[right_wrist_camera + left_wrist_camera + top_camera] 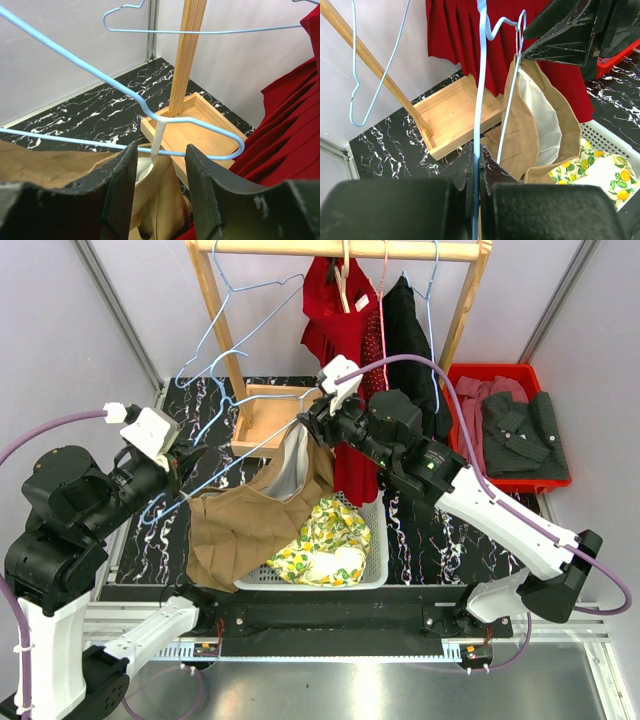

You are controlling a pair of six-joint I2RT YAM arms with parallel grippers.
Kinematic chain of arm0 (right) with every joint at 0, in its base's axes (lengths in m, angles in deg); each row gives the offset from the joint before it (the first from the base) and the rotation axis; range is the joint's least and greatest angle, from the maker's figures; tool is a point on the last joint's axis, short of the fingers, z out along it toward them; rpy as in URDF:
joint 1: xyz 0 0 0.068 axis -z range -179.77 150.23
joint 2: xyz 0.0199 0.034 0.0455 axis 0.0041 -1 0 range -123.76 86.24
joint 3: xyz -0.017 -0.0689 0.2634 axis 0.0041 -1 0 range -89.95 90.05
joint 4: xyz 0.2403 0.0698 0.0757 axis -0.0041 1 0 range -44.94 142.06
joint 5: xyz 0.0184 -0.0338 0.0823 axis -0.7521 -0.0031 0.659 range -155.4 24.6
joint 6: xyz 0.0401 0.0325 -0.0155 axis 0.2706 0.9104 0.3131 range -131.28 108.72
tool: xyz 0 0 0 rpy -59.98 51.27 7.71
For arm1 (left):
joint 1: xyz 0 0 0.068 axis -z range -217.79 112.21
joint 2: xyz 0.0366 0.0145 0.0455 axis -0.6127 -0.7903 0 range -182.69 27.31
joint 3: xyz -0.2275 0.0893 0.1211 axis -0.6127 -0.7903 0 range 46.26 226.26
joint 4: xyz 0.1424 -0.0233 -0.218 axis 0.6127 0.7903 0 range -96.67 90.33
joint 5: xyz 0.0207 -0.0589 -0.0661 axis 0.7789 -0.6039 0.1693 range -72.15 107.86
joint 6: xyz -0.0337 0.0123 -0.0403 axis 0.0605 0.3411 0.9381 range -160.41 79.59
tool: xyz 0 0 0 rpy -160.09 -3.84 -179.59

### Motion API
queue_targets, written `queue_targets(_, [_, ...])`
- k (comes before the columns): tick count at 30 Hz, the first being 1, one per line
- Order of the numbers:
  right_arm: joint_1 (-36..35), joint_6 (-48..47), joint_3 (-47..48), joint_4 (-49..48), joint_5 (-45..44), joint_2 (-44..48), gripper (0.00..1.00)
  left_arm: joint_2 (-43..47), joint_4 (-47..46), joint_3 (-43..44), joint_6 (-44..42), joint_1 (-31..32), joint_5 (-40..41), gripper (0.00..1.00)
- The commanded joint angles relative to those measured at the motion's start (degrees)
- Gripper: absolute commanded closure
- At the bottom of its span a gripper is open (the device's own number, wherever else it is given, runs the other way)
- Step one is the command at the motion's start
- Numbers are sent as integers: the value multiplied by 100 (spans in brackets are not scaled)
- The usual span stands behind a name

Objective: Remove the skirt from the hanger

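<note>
A tan corduroy skirt [240,525] hangs by white loops [157,137] from both ends of a light blue wire hanger [250,445] and drapes down over the basket's left rim. My left gripper [479,165] is shut on the hanger's wire [480,100], holding it out over the table. My right gripper [160,152] is open at the hanger's far end. Its fingers straddle the skirt's waistband [155,190] just below the loop there. From the top view the right gripper [312,425] sits at the skirt's upper corner.
A white basket [375,560] holds a lemon-print cloth [325,540]. A wooden rack [340,250] with its base [265,415] carries a red dress [345,330], a black garment [410,340] and empty blue hangers [235,325]. A red bin [515,425] of dark clothes stands at the right.
</note>
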Motion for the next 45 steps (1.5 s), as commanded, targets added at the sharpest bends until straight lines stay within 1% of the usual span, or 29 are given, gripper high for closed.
queue_targets(1, [22, 18, 267, -352, 45, -61, 51, 87, -617, 26, -23, -24, 48, 100])
queue_targets(4, [22, 27, 320, -370, 89, -105, 59, 114, -626, -18, -32, -24, 65, 100])
queue_targets(5, [22, 36, 337, -370, 97, -131, 65, 114, -626, -18, -49, -16, 65, 100])
queue_targets(8, [22, 36, 346, -405, 124, -158, 70, 123, -626, -36, -49, -24, 56, 100])
queue_targets(10, [22, 45, 355, -422, 133, -175, 76, 123, -635, -53, -40, -16, 65, 100])
queue_targets(16, [22, 36, 408, -431, 150, -193, 84, 158, -635, -132, -67, -15, 100, 100])
queue_targets(27, [22, -386, 707, 157, -201, 62, 86, 360, -705, -686, -172, -24, 346, 100])
queue_targets(31, [30, -509, 821, 272, -333, 71, 88, 387, -705, -677, -181, -24, 355, 100])
queue_targets(34, [22, -422, 786, 324, -298, 62, 88, 404, -723, -660, -163, -24, 381, 100])
queue_targets(36, [22, -281, 707, 307, -228, 79, 84, 413, -723, -634, -172, -24, 364, 100])
queue_targets(38, [22, -106, 628, 272, -18, 62, 70, 387, -723, -625, -155, -15, 346, 100])
queue_targets(39, [-48, -87, 628, 254, 79, 62, 51, 387, -714, -625, -155, -24, 329, 100])
queue_targets(40, [-127, -226, 628, 176, 10, 44, 42, 369, -714, -633, -172, -24, 276, 100])
queue_targets(42, [-477, -542, 697, 96, -165, 44, 34, 308, -714, -590, -163, -24, 241, 100])
queue_targets(43, [-592, -892, 750, 87, -210, 9, 30, 299, -714, -581, -181, -16, 232, 100])
queue_targets(45, [-908, -1202, 917, 78, -489, -87, 27, 264, -705, -555, -207, -24, 223, 100])
